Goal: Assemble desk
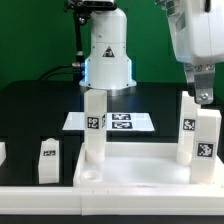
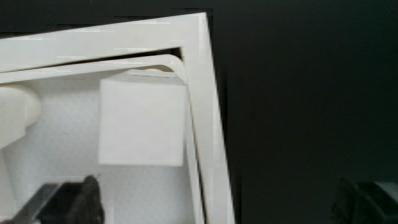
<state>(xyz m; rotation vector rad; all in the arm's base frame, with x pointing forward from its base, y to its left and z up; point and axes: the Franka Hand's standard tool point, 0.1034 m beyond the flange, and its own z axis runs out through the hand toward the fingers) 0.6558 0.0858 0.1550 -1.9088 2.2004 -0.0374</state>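
In the exterior view, the white slab (image 1: 140,165) of the desk lies flat on the black table (image 1: 30,110), near the front edge and just inside the long white border rail (image 1: 110,200). 3 legs stand upright on the slab: 1 leg (image 1: 94,128) at the corner toward the exterior view's left, with a tag on its face, and 2 legs (image 1: 199,136) at the corners toward the exterior view's right, with tags on their near faces. A round corner socket (image 1: 88,172) shows at the slab's front corner. A fourth leg (image 1: 48,160) lies apart on the table, to the exterior view's left of the slab, and part of another white piece (image 1: 2,152) is cut off at the frame's edge. The marker board (image 1: 135,122) lies flat behind the slab. The gripper (image 1: 204,96) hangs just above the right-hand legs, its jaws spread wide and holding nothing. In the wrist view, the slab (image 2: 89,150) and the rail (image 2: 210,120) meet at a corner, a leg's top (image 2: 143,120) is seen from above, and 2 dark fingertips show at the frame's edge, clear of the leg.
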